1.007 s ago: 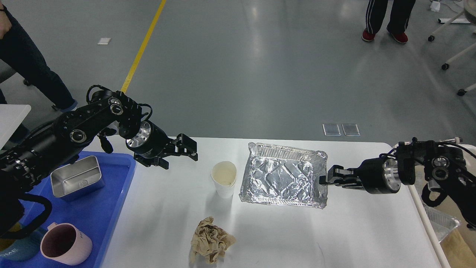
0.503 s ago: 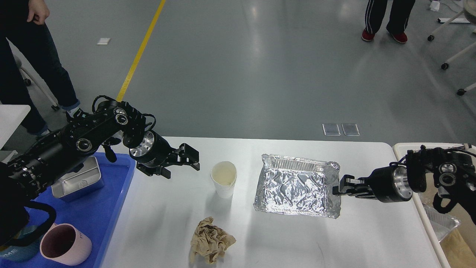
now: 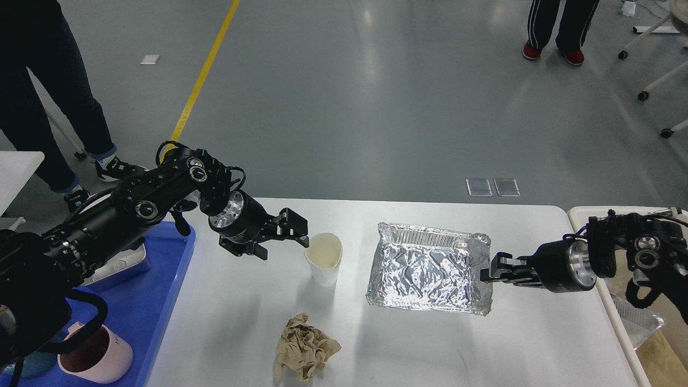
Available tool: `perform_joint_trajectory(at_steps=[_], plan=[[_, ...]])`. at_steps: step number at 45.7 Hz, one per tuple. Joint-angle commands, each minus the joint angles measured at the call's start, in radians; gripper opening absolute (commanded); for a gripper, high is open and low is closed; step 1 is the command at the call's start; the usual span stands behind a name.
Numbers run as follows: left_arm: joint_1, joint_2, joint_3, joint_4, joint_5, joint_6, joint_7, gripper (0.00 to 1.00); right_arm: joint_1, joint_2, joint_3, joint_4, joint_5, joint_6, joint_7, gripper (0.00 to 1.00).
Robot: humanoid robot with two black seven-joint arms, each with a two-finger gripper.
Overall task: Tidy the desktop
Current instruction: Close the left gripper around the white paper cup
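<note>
- Head view: the desktop (image 3: 408,344) fills the lower middle; its near edge is cut off by the bottom border.
- The left gripper (image 3: 287,236) hangs just beside the white paper cup (image 3: 324,258), fingers spread apart, holding nothing; whether a fingertip touches the rim is hard to tell.
- The right gripper (image 3: 490,274) is clenched on the right rim of the foil tray (image 3: 427,274), which is held up above the desktop.
- A crumpled brown paper wad (image 3: 303,348) lies near the front edge.
- The blue tray (image 3: 140,312) at left is largely hidden by the left arm; a metal box (image 3: 121,263) and pink mug (image 3: 105,357) show only partly.
- The cream bin (image 3: 618,317) at right is cut off, its contents unclear.
</note>
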Motion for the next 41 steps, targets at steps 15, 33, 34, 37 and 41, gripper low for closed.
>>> perform_joint_trajectory(at_steps=[15, 33, 34, 37, 41], plan=[[0.01, -0.018, 0.012, 0.035, 0.018, 0.077, -0.073, 0.98, -0.01, 0.005, 0.002, 0.0, 0.0, 0.0, 0.0, 0.0], [0.026, -0.018, 0.007, 0.036, 0.02, 0.119, -0.096, 0.98, -0.011, 0.002, 0.002, 0.002, 0.0, 0.0, 0.002, 0.0], [0.027, -0.016, 0.005, 0.036, 0.018, 0.119, -0.095, 0.98, -0.011, 0.0, 0.003, 0.0, 0.0, 0.0, 0.0, 0.0], [0.026, -0.015, 0.002, 0.036, 0.018, 0.119, -0.096, 0.98, -0.013, 0.0, 0.005, 0.002, 0.0, 0.0, 0.002, 0.0], [0.027, -0.021, 0.008, 0.036, 0.02, 0.12, -0.095, 0.98, -0.019, 0.0, 0.005, 0.002, 0.0, 0.0, 0.002, 0.0]])
